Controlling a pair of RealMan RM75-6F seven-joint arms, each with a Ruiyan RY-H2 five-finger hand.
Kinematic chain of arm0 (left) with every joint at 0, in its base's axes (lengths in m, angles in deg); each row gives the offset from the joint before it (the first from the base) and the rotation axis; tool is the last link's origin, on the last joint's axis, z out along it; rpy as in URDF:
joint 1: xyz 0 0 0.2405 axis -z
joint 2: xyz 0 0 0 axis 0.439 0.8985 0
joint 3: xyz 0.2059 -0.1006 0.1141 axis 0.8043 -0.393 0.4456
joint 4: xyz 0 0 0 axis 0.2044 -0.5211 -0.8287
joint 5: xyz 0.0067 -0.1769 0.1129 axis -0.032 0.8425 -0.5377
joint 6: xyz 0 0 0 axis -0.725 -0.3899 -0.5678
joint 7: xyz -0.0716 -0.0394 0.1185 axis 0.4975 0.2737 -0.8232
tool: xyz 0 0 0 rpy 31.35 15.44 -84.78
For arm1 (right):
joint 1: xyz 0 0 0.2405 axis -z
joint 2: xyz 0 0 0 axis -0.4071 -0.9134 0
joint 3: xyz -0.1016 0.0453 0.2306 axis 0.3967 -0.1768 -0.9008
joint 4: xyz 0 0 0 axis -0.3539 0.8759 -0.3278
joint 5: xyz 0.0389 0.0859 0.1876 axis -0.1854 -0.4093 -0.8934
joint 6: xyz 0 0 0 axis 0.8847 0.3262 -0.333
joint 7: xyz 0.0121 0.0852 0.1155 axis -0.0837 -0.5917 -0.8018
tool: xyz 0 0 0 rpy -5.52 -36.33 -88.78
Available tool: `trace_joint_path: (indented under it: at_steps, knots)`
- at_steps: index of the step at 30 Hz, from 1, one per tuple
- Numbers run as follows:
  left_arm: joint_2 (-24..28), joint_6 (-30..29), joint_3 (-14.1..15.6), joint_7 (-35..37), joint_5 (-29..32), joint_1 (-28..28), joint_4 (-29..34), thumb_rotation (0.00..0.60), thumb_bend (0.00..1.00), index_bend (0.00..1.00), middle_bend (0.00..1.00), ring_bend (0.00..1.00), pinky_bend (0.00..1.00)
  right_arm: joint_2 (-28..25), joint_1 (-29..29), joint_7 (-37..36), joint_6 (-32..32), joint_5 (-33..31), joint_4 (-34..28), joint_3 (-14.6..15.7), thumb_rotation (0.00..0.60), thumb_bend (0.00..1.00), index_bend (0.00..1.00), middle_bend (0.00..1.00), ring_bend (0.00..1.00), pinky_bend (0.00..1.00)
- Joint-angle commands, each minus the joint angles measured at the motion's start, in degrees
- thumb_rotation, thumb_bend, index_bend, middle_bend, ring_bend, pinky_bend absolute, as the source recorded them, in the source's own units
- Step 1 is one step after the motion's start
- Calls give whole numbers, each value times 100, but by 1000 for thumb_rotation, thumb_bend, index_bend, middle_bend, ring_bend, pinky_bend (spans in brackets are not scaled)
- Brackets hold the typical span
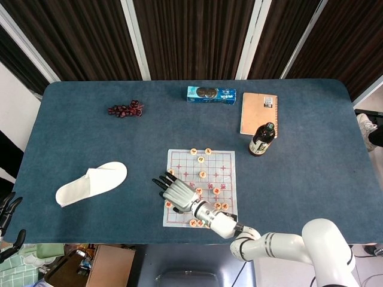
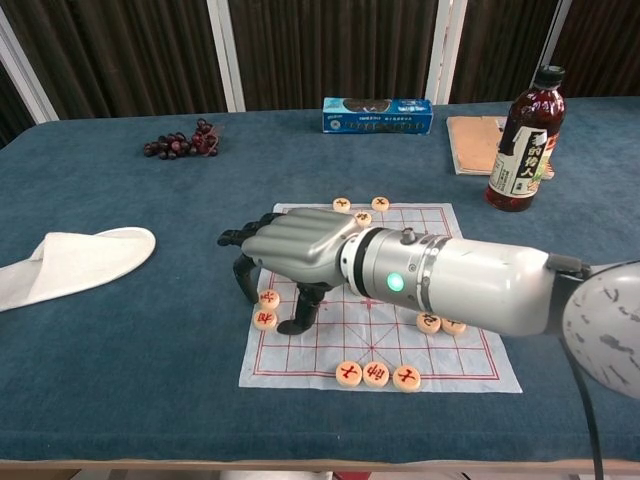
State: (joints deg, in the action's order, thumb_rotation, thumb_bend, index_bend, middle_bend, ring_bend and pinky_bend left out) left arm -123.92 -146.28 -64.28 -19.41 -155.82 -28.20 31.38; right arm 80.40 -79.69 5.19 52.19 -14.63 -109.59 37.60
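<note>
**Right hand over the left edge of the game board**

The right hand is low, palm down over the left side of the game board, fingers bent downward and apart, holding nothing. Two round pieces lie between its fingertips and thumb, in the lower middle of the chest view. It seems to be reaching for one; next, the fingers should close around it. The bottle, upper right, stands capped with dark liquid inside. The left hand shows only as dark fingers at the lower left edge; I cannot tell its state.

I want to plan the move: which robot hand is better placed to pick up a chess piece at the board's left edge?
The right robot hand. It is low over the board with fingers right beside the pieces. The left robot hand sits at the table's near left corner, away from the board.
</note>
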Motion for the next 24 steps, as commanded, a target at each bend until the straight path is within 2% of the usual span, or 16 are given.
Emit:
trace_joint_path:
  at_steps: [1,24]
  knots:
    - [2,-19,2,26,-10,-11,-16,600,453,0,0,0,0,46,-46,72,6,-102,34,42,600,412,544,0,0,0]
    - [34,-77,0,154,-46,-47,-58,600,453,0,0,0,0,282,-210,282,199,-486,195,216,600,451,617,27,0,0]
